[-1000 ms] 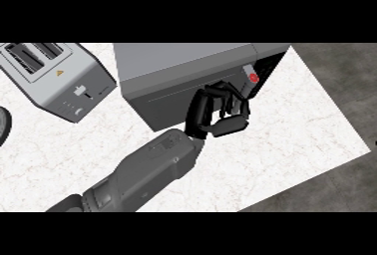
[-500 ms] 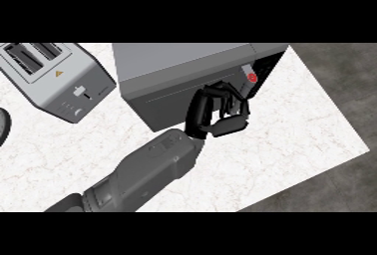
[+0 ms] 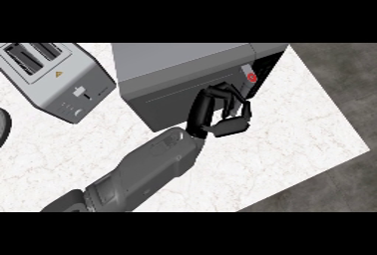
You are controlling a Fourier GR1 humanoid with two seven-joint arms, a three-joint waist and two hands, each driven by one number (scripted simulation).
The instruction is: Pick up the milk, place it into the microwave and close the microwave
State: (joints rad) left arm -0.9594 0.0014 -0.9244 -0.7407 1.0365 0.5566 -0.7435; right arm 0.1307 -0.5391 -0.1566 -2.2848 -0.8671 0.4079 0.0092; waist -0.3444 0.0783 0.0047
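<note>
No milk is in view. The thin pale sliver with a red spot is the top end of the door's handle, on the outside of the door. The sliver's long side runs up and down the view, leaning a little to the right. I cannot tell whether the milk stands or lies, or which way its top points.

There is one microwave, a grey box set at an angle on the counter (image 3: pixel 294 129). Its dark door faces the bottom and lower right of the view, and is shut.

One arm (image 3: pixel 147 169) shows, coming in from the lower left; I take it as the right. The right hand (image 3: pixel 202 112) sits in front of the door's right end. Its fingers (image 3: pixel 236 99) are curled in toward the thumb, and the grey bar of the door's handle shows between them. The upper fingers lie at the door's handle, just below its red-marked top end. I cannot tell whether they touch the door.

One toaster (image 3: pixel 55 82) with two slots stands to the left of the microwave, apart from it. One dark curved rim (image 3: pixel 4 127) shows at the left edge of the view.
</note>
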